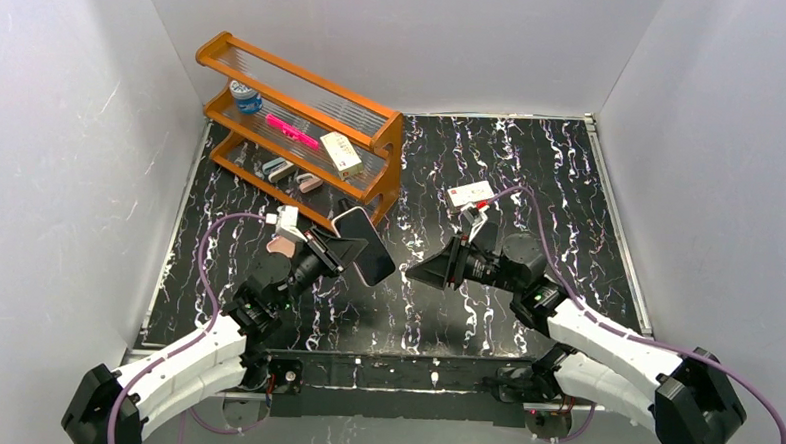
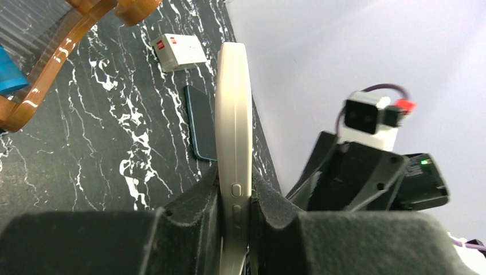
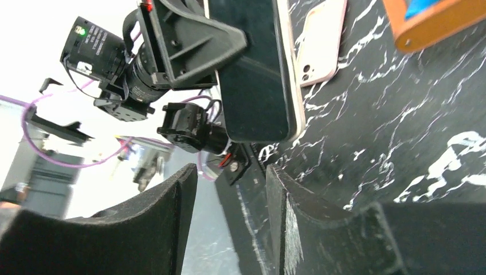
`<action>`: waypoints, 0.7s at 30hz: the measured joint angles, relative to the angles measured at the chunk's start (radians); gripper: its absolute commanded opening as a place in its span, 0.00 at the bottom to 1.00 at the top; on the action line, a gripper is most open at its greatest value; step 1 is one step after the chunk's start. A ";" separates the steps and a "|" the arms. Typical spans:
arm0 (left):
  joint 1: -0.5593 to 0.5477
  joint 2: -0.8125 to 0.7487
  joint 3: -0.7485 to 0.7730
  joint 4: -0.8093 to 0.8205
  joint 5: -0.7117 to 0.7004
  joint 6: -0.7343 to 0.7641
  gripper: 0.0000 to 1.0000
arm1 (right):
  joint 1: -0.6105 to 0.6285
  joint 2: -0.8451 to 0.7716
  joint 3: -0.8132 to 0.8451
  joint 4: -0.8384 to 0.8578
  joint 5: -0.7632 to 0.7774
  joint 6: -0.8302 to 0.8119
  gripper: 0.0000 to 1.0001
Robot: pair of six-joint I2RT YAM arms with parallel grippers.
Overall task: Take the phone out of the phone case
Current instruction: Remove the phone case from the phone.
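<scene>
Main risk is a drop: the left hand (image 1: 333, 249) is clamped on only one long side of the phone (image 3: 255, 86), around its middle, pads on its two flat faces, with an end sticking out on either side of the fingers and well above the desk (image 1: 531, 188). Any push or pull from the right hand (image 3: 232, 189) out at a free end levers it against that grip, so it can twist or slip out. Second risk: the cream case (image 2: 233, 103) looks to be on the phone, and the left pads squeeze case and phone together, so peeling may just drag both. If the right fingers close over the whole edge and not just the case lip, nothing separates. Third: the hands are near each other, so an overshoot bumps fingers into fingers. Pose: left arm reaches forward, hand raised, phone edge-on to its own camera and tilted. Right arm stretches across toward it, hand aimed at a free end of the phone, fingers apart with nothing between them, phone just ahead of the tips and not touching. A pink shell (image 3: 321, 40) lies flat on the desk beyond the left hand; I can't tell what it is.
</scene>
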 measured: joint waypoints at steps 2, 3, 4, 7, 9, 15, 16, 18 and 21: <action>0.000 0.000 0.000 0.012 -0.005 -0.010 0.00 | 0.001 0.021 -0.028 0.036 -0.006 0.080 0.57; 0.000 0.000 -0.001 0.022 -0.005 -0.017 0.00 | 0.002 0.033 -0.040 0.059 -0.006 0.120 0.57; 0.000 0.000 -0.002 0.033 -0.006 -0.024 0.00 | 0.003 0.045 -0.047 0.076 -0.006 0.157 0.57; 0.000 0.000 -0.004 0.062 -0.005 -0.046 0.00 | 0.008 0.076 -0.053 0.113 -0.006 0.227 0.57; 0.000 0.002 -0.007 0.080 -0.003 -0.059 0.00 | 0.010 0.092 -0.053 0.144 -0.006 0.262 0.56; 0.000 0.028 -0.019 0.132 0.009 -0.098 0.00 | 0.014 0.117 -0.053 0.217 -0.006 0.316 0.55; 0.000 0.034 -0.021 0.142 0.012 -0.105 0.00 | 0.015 0.122 -0.053 0.226 -0.006 0.321 0.54; 0.000 0.040 -0.025 0.157 0.018 -0.115 0.00 | 0.015 0.133 -0.053 0.241 -0.006 0.333 0.54; 0.000 0.050 -0.031 0.178 0.026 -0.134 0.00 | 0.016 0.145 -0.053 0.260 -0.006 0.340 0.54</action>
